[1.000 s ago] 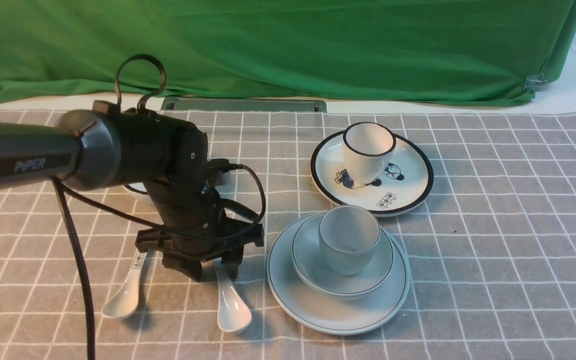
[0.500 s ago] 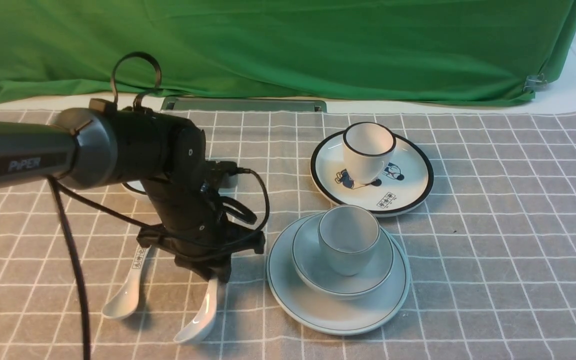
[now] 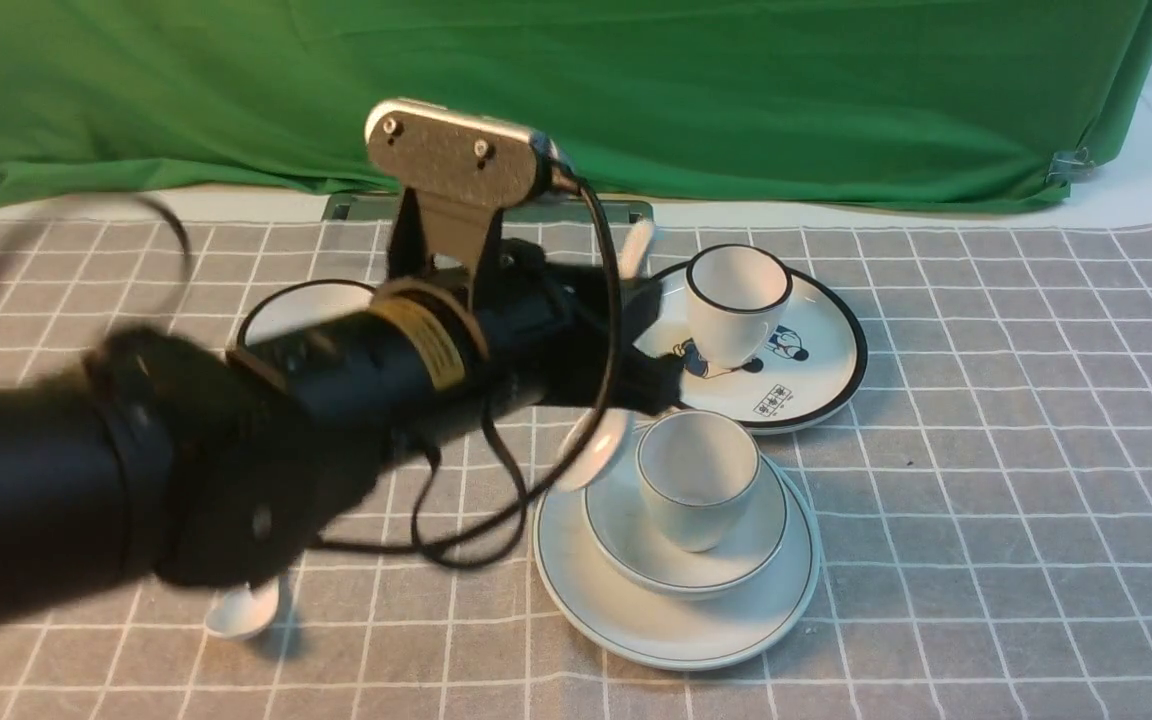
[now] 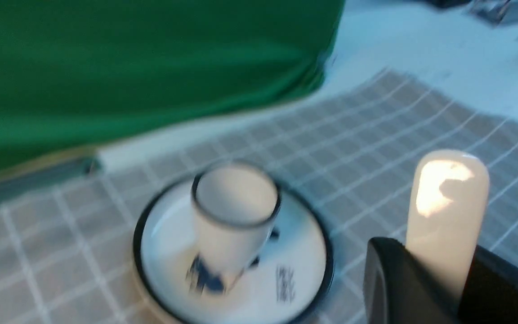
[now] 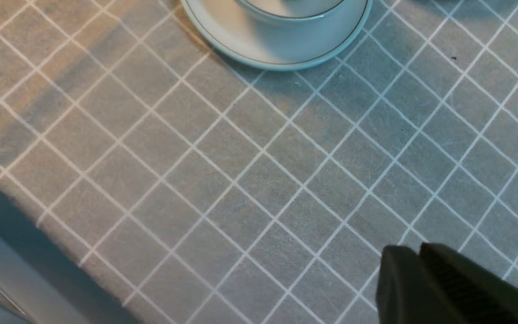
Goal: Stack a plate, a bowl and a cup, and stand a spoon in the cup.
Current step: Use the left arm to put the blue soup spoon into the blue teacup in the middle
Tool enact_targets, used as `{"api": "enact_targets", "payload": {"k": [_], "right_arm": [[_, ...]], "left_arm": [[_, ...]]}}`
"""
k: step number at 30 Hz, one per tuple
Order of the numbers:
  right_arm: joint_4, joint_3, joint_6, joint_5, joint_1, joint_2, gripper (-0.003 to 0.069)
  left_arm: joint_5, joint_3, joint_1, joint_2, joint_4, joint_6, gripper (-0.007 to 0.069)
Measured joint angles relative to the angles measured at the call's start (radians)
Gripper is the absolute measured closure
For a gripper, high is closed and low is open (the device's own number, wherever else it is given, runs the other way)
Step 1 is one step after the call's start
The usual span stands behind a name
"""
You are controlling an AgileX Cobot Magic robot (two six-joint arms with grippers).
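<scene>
The plate [image 3: 636, 620] lies on the checked cloth with the bowl [image 3: 626, 530] on it and the cup [image 3: 701, 490] upright in the bowl. My left gripper [image 3: 641, 345] is shut on the plain white spoon [image 3: 598, 450] and holds it roughly upright, scoop down, just left of the cup and above the bowl's rim. In the left wrist view the spoon's handle [image 4: 448, 211] sticks out between the black fingers [image 4: 389, 279]. My right gripper [image 5: 414, 252] is shut and empty above bare cloth, near the plate [image 5: 259, 45]; it does not show in the front view.
A black-rimmed cartoon plate [image 3: 806, 370] with a black-rimmed cup [image 3: 736, 300] stands just behind the stack. A black-rimmed bowl [image 3: 306, 310] sits at the left behind my arm. A second spoon [image 3: 241, 612] lies near the front left. A green cloth hangs at the back.
My left gripper has lifted the plain spoon off the cloth and swung it right and up, from front left of the plate to beside the cup. The stack has not moved.
</scene>
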Motion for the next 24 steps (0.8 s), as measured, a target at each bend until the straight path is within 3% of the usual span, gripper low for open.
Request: {"api": "enact_targets", "payload": {"k": [4,12,24], "right_arm": [[0.000,0.000,0.012,0.001,0.000,0.000,0.0572],[0.000,0.000,0.021,0.004,0.000,0.000,0.0571],[0.000,0.000,0.023,0.006,0.000,0.000,0.0571]], "left_arm": [[-0.229,0.013,-0.004,0.069,0.042,-0.002,0.0519],[-0.427,-0.002,-0.004,0.230,0.061,-0.050,0.0519],[-0.491,-0.059,-0.004,0.385,0.072,-0.086,0.0519]]}}
